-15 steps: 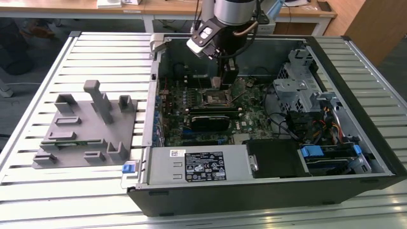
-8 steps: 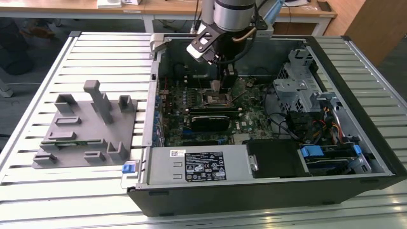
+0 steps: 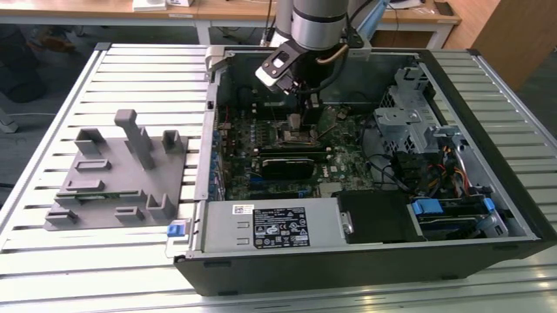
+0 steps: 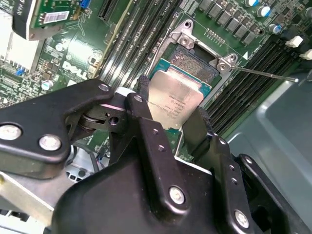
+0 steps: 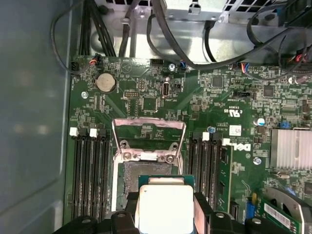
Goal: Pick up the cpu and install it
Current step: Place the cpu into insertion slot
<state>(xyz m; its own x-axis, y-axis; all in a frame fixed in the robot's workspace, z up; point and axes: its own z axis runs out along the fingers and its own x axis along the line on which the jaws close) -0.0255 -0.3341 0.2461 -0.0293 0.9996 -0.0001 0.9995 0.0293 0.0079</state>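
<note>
The cpu (image 4: 174, 101) is a thin square chip with a pale silver top, clamped between my gripper's black fingers (image 4: 195, 129). In both wrist views it hangs just above the open socket (image 4: 195, 63) on the green motherboard. In the first wrist view the cpu (image 5: 163, 207) sits between the fingers, with the socket (image 5: 131, 178) under it and the raised metal load frame (image 5: 148, 139) beyond. In the exterior view my gripper (image 3: 301, 104) reaches down inside the open computer case over the socket (image 3: 296, 135).
The grey plastic fixture (image 3: 117, 176) stands on the slatted table at the exterior view's left. Inside the case are a black module (image 3: 291, 163), the power supply (image 3: 274, 225) and drive cages (image 3: 413, 124). Memory slots (image 5: 87, 170) flank the socket; cables (image 5: 122, 29) hang beyond.
</note>
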